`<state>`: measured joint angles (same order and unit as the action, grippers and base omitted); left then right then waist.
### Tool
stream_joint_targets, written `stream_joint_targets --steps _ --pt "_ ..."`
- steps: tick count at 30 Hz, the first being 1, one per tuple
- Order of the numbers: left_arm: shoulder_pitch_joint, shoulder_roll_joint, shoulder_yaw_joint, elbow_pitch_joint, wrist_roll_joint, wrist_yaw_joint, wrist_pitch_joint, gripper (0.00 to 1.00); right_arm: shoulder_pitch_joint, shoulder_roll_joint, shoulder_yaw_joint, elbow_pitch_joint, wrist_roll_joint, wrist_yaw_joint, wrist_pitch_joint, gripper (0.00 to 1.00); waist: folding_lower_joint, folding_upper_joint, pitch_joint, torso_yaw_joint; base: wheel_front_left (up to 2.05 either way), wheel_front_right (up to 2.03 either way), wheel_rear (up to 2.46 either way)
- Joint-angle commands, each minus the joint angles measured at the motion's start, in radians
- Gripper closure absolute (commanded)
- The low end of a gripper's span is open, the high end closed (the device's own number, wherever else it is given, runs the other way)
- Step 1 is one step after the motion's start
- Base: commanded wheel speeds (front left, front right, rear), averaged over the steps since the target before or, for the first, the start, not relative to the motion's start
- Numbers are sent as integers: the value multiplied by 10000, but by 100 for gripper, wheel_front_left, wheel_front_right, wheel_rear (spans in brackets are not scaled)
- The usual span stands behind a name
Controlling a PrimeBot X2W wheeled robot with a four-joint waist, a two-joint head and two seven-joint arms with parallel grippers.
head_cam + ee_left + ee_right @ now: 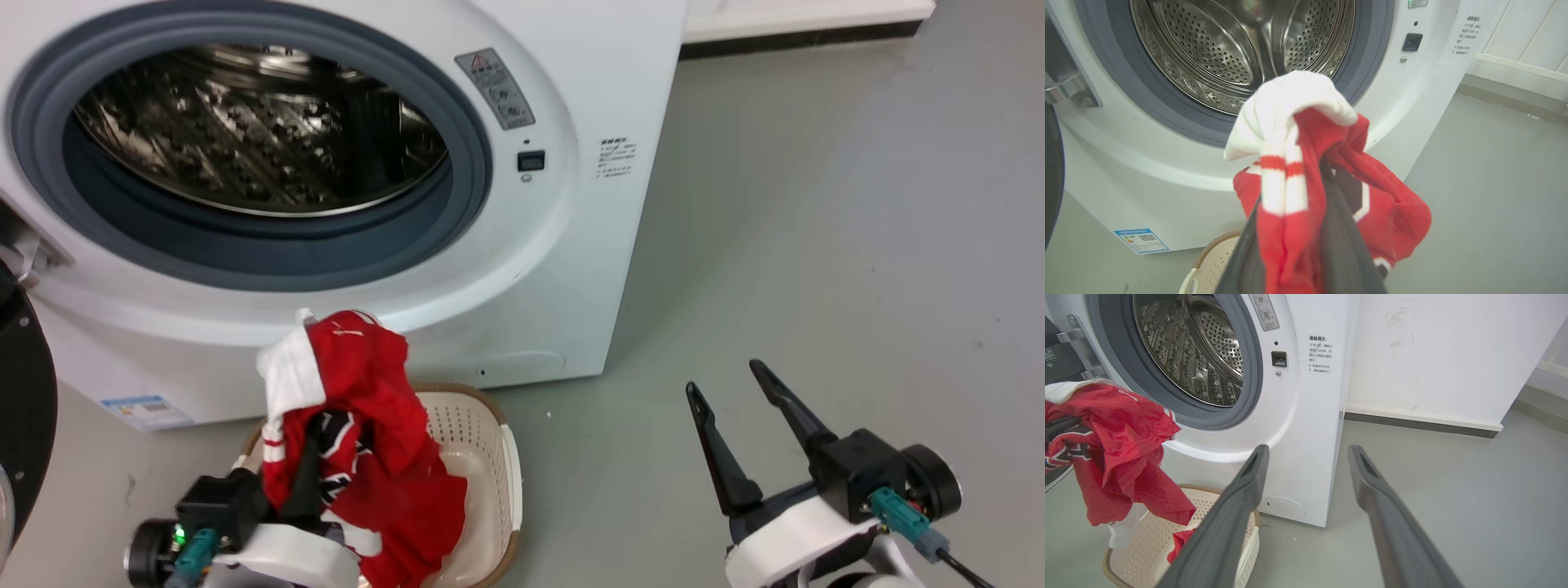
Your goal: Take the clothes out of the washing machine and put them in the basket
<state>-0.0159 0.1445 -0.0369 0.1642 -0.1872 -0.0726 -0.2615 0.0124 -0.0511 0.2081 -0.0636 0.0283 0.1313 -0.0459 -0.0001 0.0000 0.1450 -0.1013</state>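
Your left tool (pixel 309 457) is closed on the red and white clothes (pixel 367 392). They hang bunched over its fingers just above the cream basket (pixel 482 441), with their lower folds still above it, in front of the washing machine (pixel 531 269). Your right tool (pixel 724 376) grips nothing; its two fingers are spread wide above the grey floor (pixel 816 245), well apart from the basket.
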Motion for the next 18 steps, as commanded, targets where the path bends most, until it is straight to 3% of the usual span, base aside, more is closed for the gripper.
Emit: stream_joint_targets --steps 1,8,18 --pt "20 -109 -110 140 63 -80 -52 100 -233 18 -30 -100 -33 -9 6 0 1 0 411 156 0 0 0" --pt "-526 -489 -628 1649 -280 -392 -52 100 -685 18 64 -308 -200 -9 53 0 1 0 1644 262 0 0 0" --pt "-2547 -455 -882 4110 -231 -556 -49 100 -1602 18 349 -735 -411 -9 41 0 1 0 3924 115 0 0 0"
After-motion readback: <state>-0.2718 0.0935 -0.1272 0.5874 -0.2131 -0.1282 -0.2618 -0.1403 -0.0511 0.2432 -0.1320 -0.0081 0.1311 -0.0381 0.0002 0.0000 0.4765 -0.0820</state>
